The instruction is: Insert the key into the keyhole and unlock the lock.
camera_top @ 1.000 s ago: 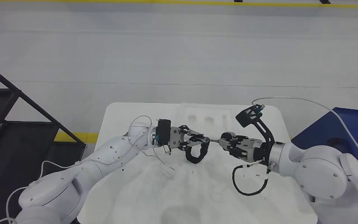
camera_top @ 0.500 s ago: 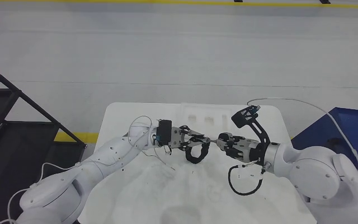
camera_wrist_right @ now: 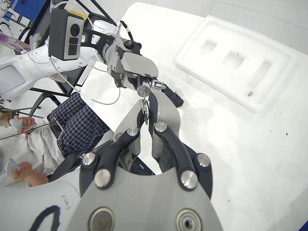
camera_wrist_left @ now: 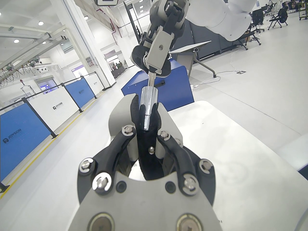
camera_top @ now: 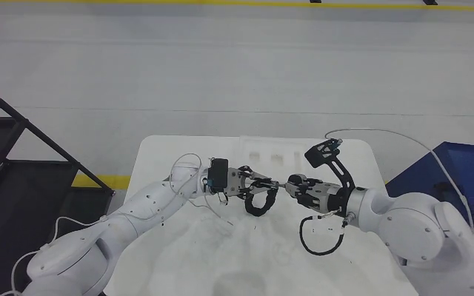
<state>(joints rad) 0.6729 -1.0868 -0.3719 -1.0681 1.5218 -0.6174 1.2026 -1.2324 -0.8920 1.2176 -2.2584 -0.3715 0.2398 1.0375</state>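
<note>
The key [camera_wrist_left: 151, 79] has its blade in the keyhole at the end of the lock [camera_wrist_left: 148, 111], a chrome cylinder with a black cable looping below it. My right claw [camera_wrist_right: 147, 108] is closed on the key's head. My left claw [camera_wrist_left: 144, 114], facing it, is clamped around the cylinder, so the two claws meet tip to tip in the air above the white surface [camera_top: 222, 259]. A white foam tray [camera_top: 278, 157] with three pockets lies on the surface just past both claws.
</note>
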